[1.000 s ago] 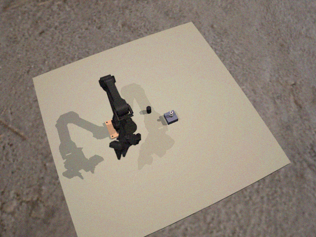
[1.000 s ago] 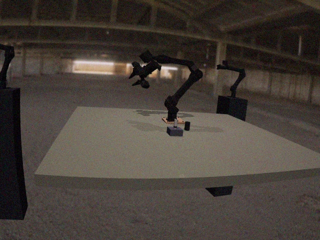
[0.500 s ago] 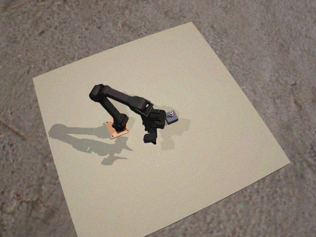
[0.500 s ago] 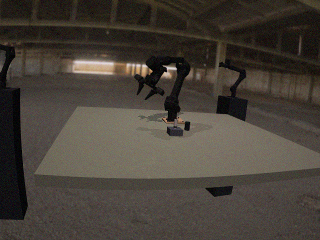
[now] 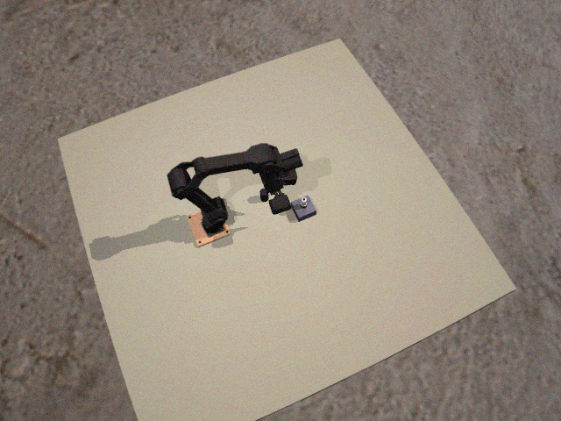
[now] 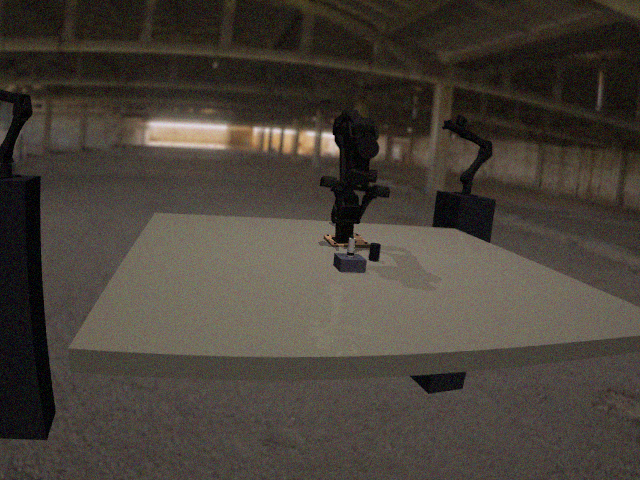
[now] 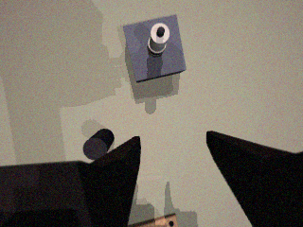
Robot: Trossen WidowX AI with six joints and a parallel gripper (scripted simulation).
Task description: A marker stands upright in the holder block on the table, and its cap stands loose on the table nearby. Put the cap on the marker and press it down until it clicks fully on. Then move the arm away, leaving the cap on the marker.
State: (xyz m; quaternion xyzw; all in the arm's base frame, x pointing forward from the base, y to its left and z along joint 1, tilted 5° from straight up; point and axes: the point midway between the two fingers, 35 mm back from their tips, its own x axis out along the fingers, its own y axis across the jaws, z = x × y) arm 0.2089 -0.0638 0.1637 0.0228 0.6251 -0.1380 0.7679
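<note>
The white marker (image 5: 303,199) (image 6: 351,244) (image 7: 159,35) stands upright in the blue-grey holder block (image 5: 306,210) (image 6: 349,264) (image 7: 172,59), its dark tip uncovered. The dark cap (image 5: 263,195) (image 6: 374,251) (image 7: 98,143) stands loose on the table, a short way from the block. My gripper (image 5: 277,199) (image 7: 172,139) points down above the table between the cap and the block. Its fingers are open with only bare table between them. In the wrist view the cap lies just outside the left finger and the block is further ahead.
The arm's base sits on an orange plate (image 5: 198,236) (image 7: 163,221) on the pale square table (image 5: 362,136) (image 6: 206,289). Dark pedestals with other arms (image 6: 467,155) stand on the floor beyond the table's edges.
</note>
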